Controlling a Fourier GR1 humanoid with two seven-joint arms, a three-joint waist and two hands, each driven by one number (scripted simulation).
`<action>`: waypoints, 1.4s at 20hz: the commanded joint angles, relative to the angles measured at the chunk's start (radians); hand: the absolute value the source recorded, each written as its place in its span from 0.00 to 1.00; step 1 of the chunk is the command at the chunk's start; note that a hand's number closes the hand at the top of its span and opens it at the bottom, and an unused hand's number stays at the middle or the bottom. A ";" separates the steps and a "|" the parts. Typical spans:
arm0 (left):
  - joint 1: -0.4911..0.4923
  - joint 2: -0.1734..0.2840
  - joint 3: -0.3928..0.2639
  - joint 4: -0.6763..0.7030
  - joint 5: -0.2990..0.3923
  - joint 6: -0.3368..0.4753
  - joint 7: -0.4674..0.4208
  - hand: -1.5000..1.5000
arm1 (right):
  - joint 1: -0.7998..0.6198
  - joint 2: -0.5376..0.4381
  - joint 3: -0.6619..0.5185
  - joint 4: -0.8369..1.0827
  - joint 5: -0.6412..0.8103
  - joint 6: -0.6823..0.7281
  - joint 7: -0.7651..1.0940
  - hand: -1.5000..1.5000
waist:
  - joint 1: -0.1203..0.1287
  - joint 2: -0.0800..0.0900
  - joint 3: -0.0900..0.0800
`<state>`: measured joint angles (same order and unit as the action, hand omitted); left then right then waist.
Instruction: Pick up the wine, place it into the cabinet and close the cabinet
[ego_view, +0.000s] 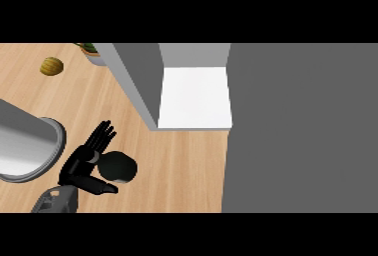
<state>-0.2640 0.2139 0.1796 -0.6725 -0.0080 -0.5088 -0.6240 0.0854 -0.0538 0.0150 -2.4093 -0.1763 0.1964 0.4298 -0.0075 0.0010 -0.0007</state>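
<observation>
Wine (118, 167) standing on the wooden counter (177, 170), seen from straight above as a dark round top, toward the counter's near edge and left of its middle. Left hand (83, 162) just beside it on its left: fingers (102, 134) straight and slightly fanned, pointing away toward the far edge, thumb (100, 186) stretched out under the near side of the wine. Cannot tell whether palm or thumb touches the bottle; nothing curled round it. Grey forearm (57, 200) entering from the near edge at the lower left.

Cabinet (136, 82) at the far edge, its grey side wall running diagonally, white inner floor (195, 97) showing bare. Broad grey panel (299, 127) covering the right part of the view, from far edge to near edge. Grey cylinder with a round rim (29, 145) at the left edge, close to the hand. Small yellow-brown fruit (51, 66) near the far left corner, and a potted plant (90, 50) just beside the cabinet's far end.
</observation>
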 joint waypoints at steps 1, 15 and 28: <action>-0.048 0.018 0.001 0.182 -0.044 -0.019 -0.165 0.00 | 0.004 0.026 0.056 -0.007 0.053 -0.015 0.006 0.00 | -0.002 0.001 0.000; -0.085 -0.039 -0.013 0.295 -0.009 -0.082 -0.241 0.00 | -0.031 0.022 0.034 0.020 0.045 -0.017 -0.004 0.00 | -0.002 0.003 -0.001; -0.161 -0.014 -0.027 0.393 -0.015 -0.110 -0.242 1.00 | 0.006 0.036 0.089 -0.055 0.084 -0.028 0.029 0.00 | -0.010 0.003 -0.002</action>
<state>-0.4008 0.2017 0.1634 -0.3148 -0.0086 -0.5259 -0.7777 0.0893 -0.0331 0.0534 -2.4206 -0.1362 0.1877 0.4263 -0.0149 0.0032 -0.0009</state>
